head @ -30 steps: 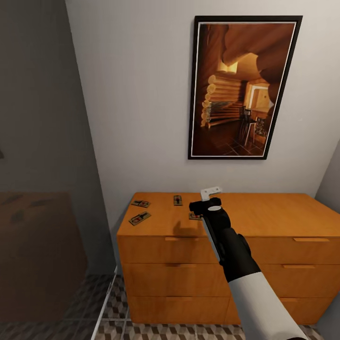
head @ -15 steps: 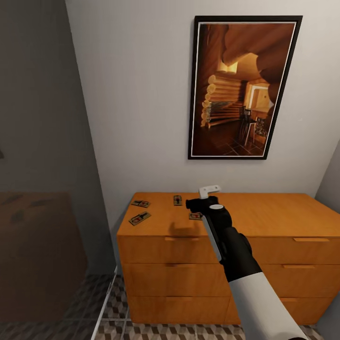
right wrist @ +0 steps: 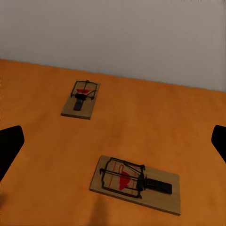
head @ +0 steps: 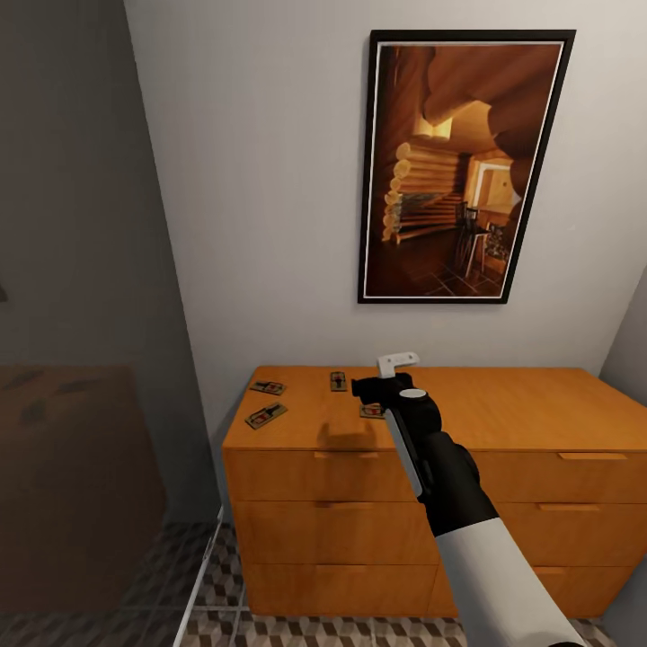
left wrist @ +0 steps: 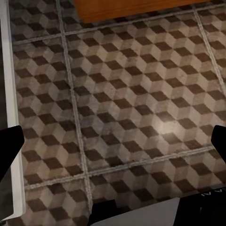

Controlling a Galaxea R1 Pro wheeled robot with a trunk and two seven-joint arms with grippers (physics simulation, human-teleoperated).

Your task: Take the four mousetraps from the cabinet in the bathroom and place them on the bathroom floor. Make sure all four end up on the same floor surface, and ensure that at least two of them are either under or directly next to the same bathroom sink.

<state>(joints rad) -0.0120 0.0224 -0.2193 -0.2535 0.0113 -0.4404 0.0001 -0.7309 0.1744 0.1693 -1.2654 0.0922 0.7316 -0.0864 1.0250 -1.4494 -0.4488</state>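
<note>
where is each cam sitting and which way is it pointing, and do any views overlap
Head view: on the robot's head, looking forward and down at the cabinet and wall picture; the right arm reaches over the cabinet top, right gripper.
Left wrist view: near the left gripper, facing down at the bathroom floor; dark fingertips at the edges.
Right wrist view: near the right gripper, looking over the cabinet top at two mousetraps.
Shared: head and right wrist views both show mousetraps on the cabinet.

Orange-brown cabinet (head: 503,422), cube-patterned brown-beige floor (left wrist: 132,108)
</note>
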